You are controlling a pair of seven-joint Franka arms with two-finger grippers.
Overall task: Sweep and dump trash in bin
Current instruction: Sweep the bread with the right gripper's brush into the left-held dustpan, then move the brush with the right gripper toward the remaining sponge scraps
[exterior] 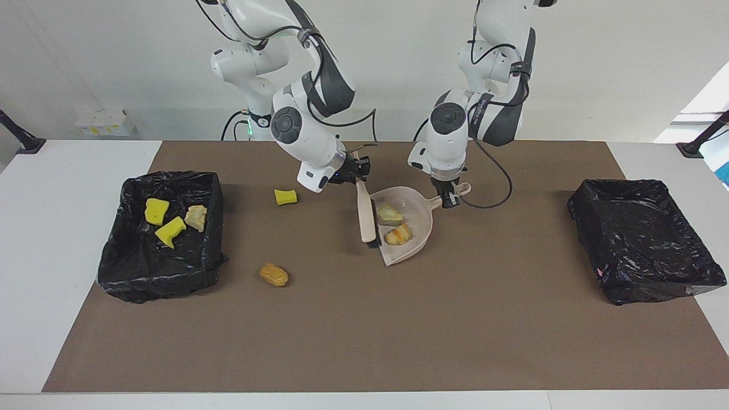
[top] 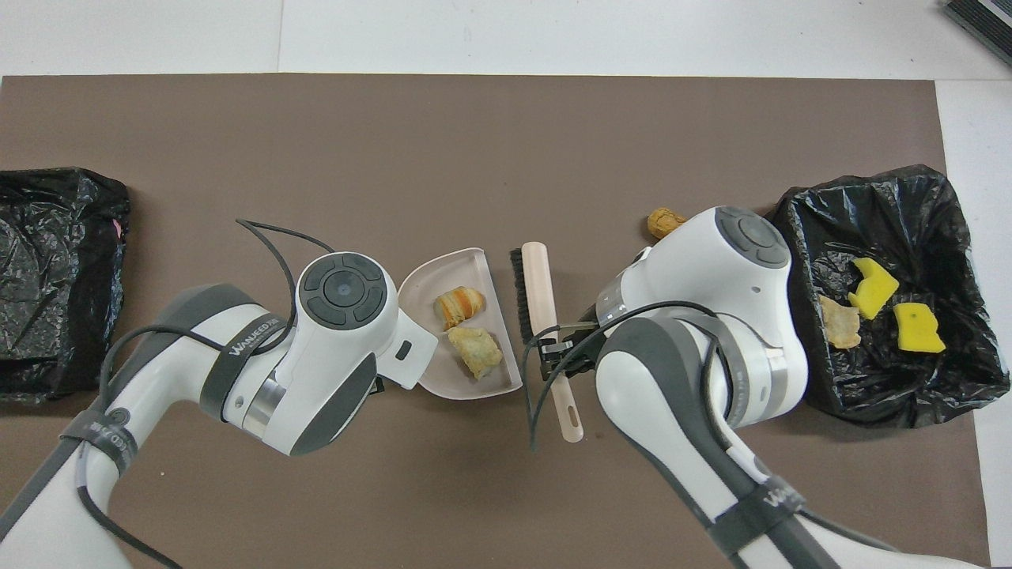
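Brush (exterior: 367,219) blocks dustpan (exterior: 418,242) mouth; mat (exterior: 398,330) nearer camera seemingly open.

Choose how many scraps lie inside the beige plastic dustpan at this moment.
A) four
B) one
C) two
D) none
C: the beige plastic dustpan holds two scraps, a striped orange pastry piece and a pale tan bread piece, side by side in its tray.

Bright, even light; soft shadows; sharp.

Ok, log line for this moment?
right gripper: holds brush | left gripper: holds dustpan | two scraps in dustpan
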